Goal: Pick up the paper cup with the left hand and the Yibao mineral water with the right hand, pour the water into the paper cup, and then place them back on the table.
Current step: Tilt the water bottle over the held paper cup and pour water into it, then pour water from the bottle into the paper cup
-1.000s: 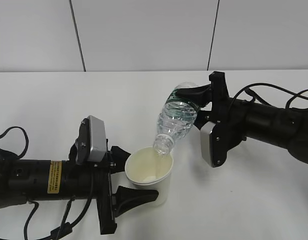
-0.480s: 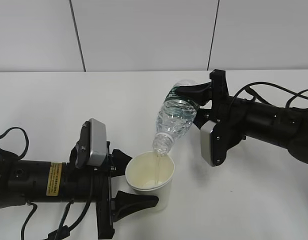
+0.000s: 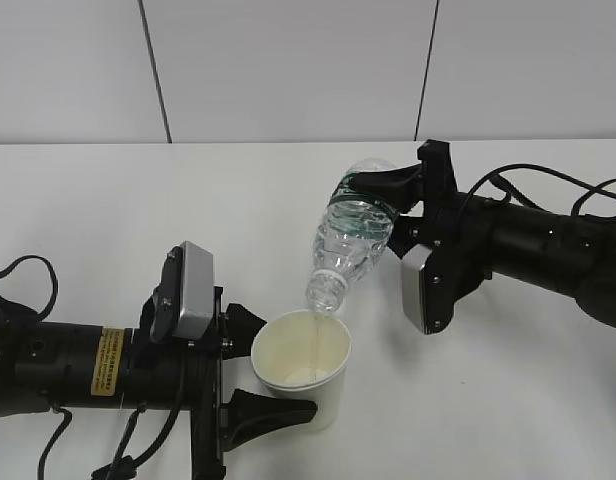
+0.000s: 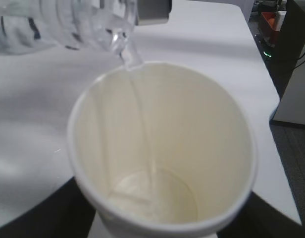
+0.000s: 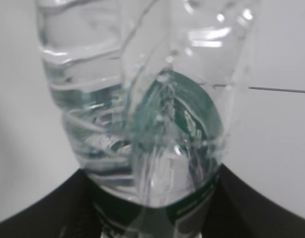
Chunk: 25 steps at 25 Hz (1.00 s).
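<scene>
The paper cup [image 3: 301, 368] sits upright low in the middle, clamped in the left hand [image 3: 250, 372], a thin stream of water running in. The bottle [image 3: 350, 240] is tipped neck-down right above its rim, gripped by the right hand [image 3: 393, 205] over the white table [image 3: 108, 210].

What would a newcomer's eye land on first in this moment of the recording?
The clear ribbed plastic bottle with a dark green label, tipped neck-down at mid-table in the right gripper, sends a thin stream of water into the cup below. That cream-white paper cup sits just under the neck, held by the left gripper near the front edge of the white table. The left wrist view shows only a little water pooled at the cup's bottom.
</scene>
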Available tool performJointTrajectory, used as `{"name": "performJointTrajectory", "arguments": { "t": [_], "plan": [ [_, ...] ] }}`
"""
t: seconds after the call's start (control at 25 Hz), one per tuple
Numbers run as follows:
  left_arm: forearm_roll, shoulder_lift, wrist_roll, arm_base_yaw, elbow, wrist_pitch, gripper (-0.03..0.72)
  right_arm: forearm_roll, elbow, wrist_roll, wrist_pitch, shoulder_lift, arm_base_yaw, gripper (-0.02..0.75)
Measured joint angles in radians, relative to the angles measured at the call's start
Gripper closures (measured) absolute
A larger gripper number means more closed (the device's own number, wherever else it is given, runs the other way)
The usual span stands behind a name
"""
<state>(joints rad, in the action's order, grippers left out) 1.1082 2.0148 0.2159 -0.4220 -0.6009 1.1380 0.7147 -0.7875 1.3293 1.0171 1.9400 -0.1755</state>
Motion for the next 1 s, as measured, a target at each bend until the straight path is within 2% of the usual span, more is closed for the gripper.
{"name": "performJointTrajectory", "arguments": {
  "t": [1.0],
  "plan": [
    [-0.001, 0.000, 0.000, 0.000, 0.000, -0.001, 0.220, 0.000, 0.000, 0.061, 0.001, 0.000, 0.000, 0.380]
  ]
}}
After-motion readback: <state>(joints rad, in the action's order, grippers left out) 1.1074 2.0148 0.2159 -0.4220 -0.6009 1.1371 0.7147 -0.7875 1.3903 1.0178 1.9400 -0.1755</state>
